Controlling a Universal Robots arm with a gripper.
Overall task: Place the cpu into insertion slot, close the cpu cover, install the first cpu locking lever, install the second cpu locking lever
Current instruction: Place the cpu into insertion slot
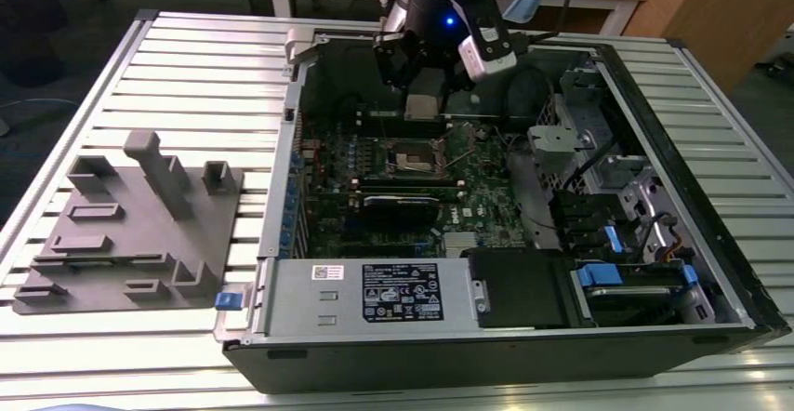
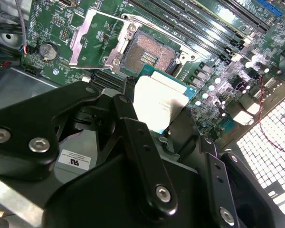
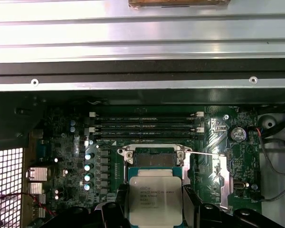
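One pale metal desk [image 1: 186, 67] with a ribbed, slatted top carries two things. The larger is a black computer case [image 1: 496, 364], lying on its side with the panel off. The smaller is a matte grey moulded holder [image 1: 137, 234] with several upright posts and pockets, towards the exterior view's left.

Inside the case sit one silvery power supply box [image 1: 310, 295] with a printed label and one green circuit board [image 1: 478, 206] studded with small parts. A single dark, rounded robot arm [image 1: 447, 6] reaches down into the far end of the case.

On the board is one insertion slot [image 2: 149, 54], a square socket with a shiny metal rim. Its dark centre lies bare, with rows of contacts showing. The one cpu cover [image 2: 92, 40], a thin silvery frame with a square window, is swung open and lies beside the slot. One round coin battery [image 2: 48, 51] sits near the cover.

The jaws are closed on the one cpu [image 3: 155, 199], parted just to the chip's width. Two black fingers [image 3: 113, 214] press its opposite edges. The chip is flat and square, with a pale silvery-grey top. It hangs above the board close to the slot, not seated in it.
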